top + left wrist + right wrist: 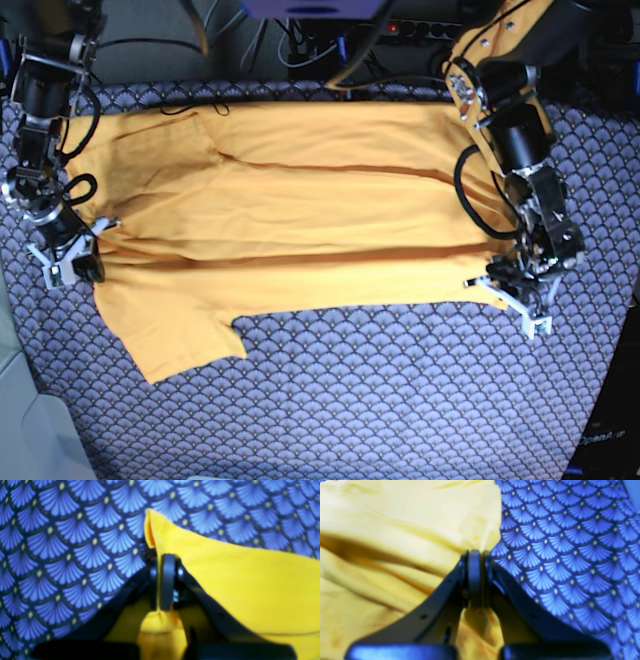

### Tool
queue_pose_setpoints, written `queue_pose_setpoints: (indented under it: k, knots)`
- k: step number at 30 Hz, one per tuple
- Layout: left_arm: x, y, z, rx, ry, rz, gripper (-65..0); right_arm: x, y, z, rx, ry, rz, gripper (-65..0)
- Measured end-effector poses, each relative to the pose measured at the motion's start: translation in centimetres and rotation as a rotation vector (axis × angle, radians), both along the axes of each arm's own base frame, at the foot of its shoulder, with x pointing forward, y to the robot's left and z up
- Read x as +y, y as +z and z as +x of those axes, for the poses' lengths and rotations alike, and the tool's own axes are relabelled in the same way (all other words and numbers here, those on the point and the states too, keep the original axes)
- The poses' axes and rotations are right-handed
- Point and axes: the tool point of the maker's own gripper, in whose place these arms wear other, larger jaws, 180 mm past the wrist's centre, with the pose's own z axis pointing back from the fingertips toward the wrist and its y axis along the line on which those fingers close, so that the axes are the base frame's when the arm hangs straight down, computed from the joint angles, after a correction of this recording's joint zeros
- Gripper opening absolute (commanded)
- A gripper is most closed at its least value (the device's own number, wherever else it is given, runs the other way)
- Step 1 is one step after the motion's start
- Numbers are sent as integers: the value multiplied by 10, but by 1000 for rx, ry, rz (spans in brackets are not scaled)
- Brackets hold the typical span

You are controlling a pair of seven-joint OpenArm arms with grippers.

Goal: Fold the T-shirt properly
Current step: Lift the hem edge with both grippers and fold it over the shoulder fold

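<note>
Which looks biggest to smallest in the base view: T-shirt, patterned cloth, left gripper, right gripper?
1. Patterned cloth: runs out under everything, to the frame edges.
2. T-shirt: spans most of the width between the arms.
3. Left gripper and right gripper: both small, look alike, not ranked. Each is shut on a shirt edge.

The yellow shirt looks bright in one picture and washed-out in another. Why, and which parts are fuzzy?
Left wrist view: the yellow-orange cotton T-shirt is vivid; the black left gripper pinching it is blurred. Right wrist view: the shirt is pale, overexposed and soft; the right gripper is fuzzy, the blue-grey scale-patterned cloth sharper. Base view: even light, duller orange.
</note>
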Motion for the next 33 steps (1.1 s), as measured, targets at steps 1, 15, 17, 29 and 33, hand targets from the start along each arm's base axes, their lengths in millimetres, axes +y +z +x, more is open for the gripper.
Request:
queue_pose_setpoints:
  k: [1,15,17,29,33]
  knots:
    - [2,4,-2,-2,-1,11,-650,-2,5,-2,-17,-12,0,-650]
    - [-2,9,-67,73,-98,111,-650,-3,36,-68,-81,-107,-87,-650]
    - [2,8,-77,81,-93,128,-650,1,31,-78,-61,-104,-91,-650]
    - [18,13,-111,96,-99,212,-650,10,26,-124,-36,-127,-77,-650]
    - [12,15,-117,119,-182,231,-650,-1,31,-136,-44,-171,-75,-650]
